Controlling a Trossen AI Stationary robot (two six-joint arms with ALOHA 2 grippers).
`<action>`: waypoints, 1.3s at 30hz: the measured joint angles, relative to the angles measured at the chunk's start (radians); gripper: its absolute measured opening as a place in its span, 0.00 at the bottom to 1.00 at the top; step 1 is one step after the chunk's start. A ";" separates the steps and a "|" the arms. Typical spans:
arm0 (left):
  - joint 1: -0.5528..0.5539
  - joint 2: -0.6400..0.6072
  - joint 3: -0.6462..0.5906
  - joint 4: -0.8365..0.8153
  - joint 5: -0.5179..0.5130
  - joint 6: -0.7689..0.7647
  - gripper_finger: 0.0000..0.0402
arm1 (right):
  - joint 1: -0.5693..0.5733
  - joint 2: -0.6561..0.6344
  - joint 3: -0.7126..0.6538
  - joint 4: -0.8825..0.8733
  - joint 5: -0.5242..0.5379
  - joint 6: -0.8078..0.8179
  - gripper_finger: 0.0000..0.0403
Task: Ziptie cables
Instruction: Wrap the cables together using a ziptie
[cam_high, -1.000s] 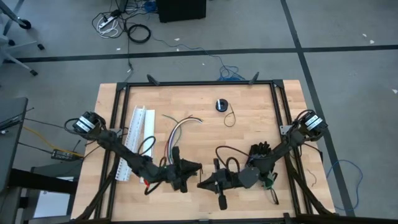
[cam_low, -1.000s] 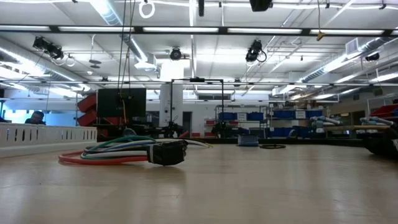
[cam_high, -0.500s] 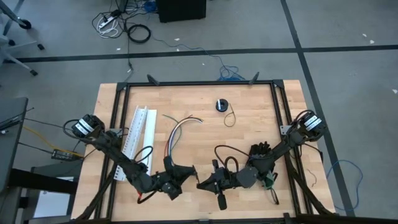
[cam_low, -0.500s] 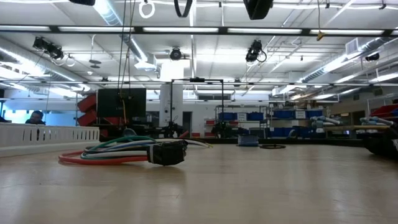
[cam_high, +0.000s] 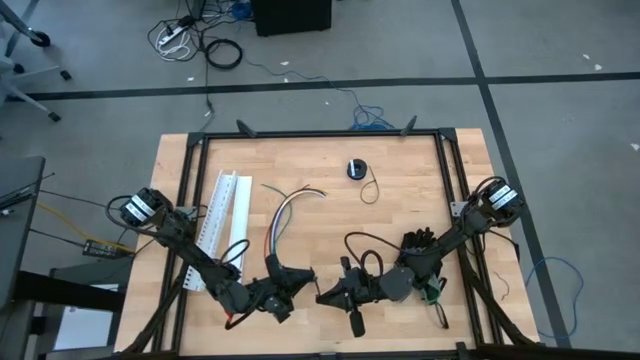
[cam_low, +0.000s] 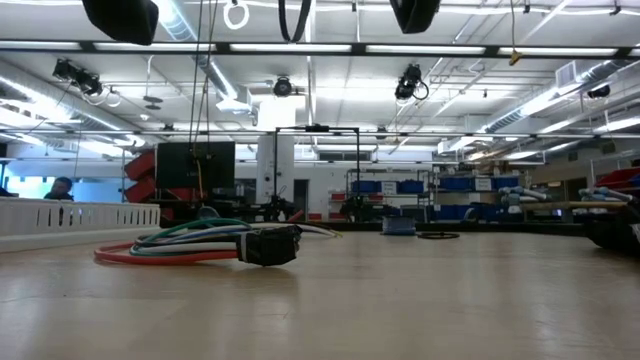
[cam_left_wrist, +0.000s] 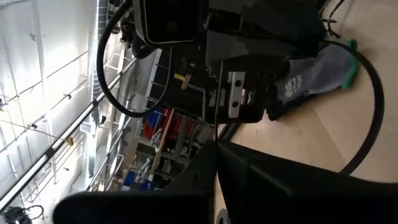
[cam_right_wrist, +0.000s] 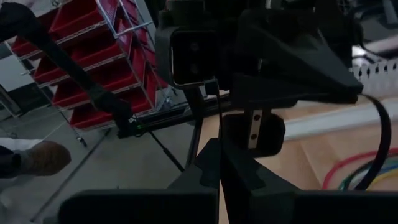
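Pale wooden boards make up the table (cam_high: 400, 160), which sits in a black frame on a grey floor crossed by dark tape lines; loose cords lie on that floor beyond the table's far edge. Taking the long white slotted channel (cam_high: 222, 215) on the table as the landmark: the cables (cam_high: 283, 213), a loose bundle of orange, blue, white, purple and red wires, lie just beside it on the side toward the table's middle, fanning out at their far end; in the low view they show as a flat coil of red, green and white strands (cam_low: 170, 246) with a small black block at one end. A small round black thing (cam_high: 357, 169) and a thin black loop (cam_high: 370, 189) lie farther from the channel, past the cables. The left gripper (cam_high: 306, 273) is at the near end of the cables, toward the table's near edge, its jaws closed tight with a very thin black strip running between them in the wrist view; the right gripper (cam_high: 322, 296) is just beyond it, tip to tip, jaws likewise closed on a thin black strip; whether the two strips are one ziptie I cannot tell.
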 joint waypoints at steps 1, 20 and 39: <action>0.000 0.000 0.000 0.000 0.000 0.004 0.00 | 0.001 0.000 0.000 -0.011 -0.001 0.016 0.00; -0.008 0.008 0.000 -0.014 0.028 0.000 0.00 | 0.001 0.000 0.000 -0.043 -0.063 0.071 0.00; -0.021 0.008 0.000 -0.026 0.027 -0.002 0.00 | -0.001 0.000 0.000 -0.044 -0.069 0.082 0.00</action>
